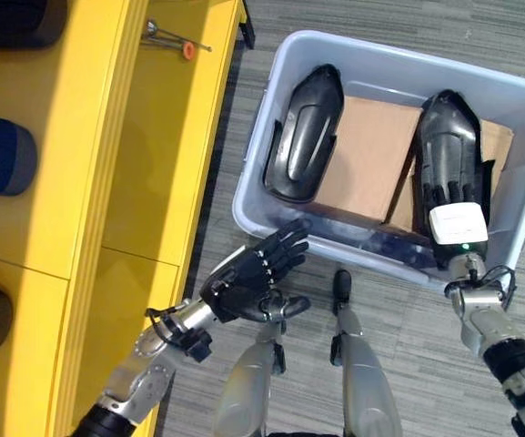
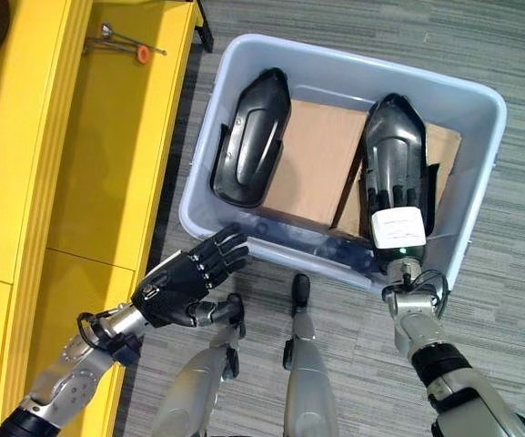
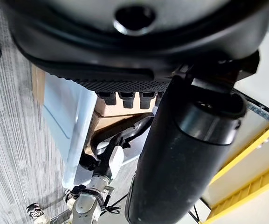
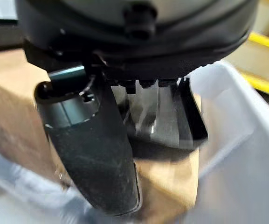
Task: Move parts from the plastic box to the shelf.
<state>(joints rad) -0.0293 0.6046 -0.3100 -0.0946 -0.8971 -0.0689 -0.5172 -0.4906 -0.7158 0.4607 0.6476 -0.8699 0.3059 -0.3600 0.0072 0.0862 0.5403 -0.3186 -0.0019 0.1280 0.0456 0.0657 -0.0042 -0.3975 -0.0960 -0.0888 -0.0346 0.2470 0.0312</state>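
Nearest the head camera, the left hand (image 1: 244, 278) hangs over the grey carpet (image 1: 244, 118) just outside the near left corner of the plastic box (image 1: 285, 64), its fingers straight and spread, holding nothing. To its left stands the yellow shelf (image 1: 153, 164), with a small metal tool with an orange tip (image 1: 176, 41) lying on its far end.

The box is pale, translucent blue-grey with rounded corners. Brown cardboard (image 1: 367, 155) lies in its bottom. Two parts rest on it: the left part (image 1: 303, 132) is a glossy black moulded plastic shell, long and tapering to a rounded far end, with a raised rib along it, lying by the left wall. The right part (image 1: 444, 123) is a similar glossy black shell lying along the right side of the box.

Reaching into the box over its near wall, the right hand (image 1: 453, 196) hovers just above the right part, fingers stretched over the shell but not yet touching it. Its wrist view shows the dark thumb (image 4: 94, 154) extended over the cardboard, with the black part beyond.
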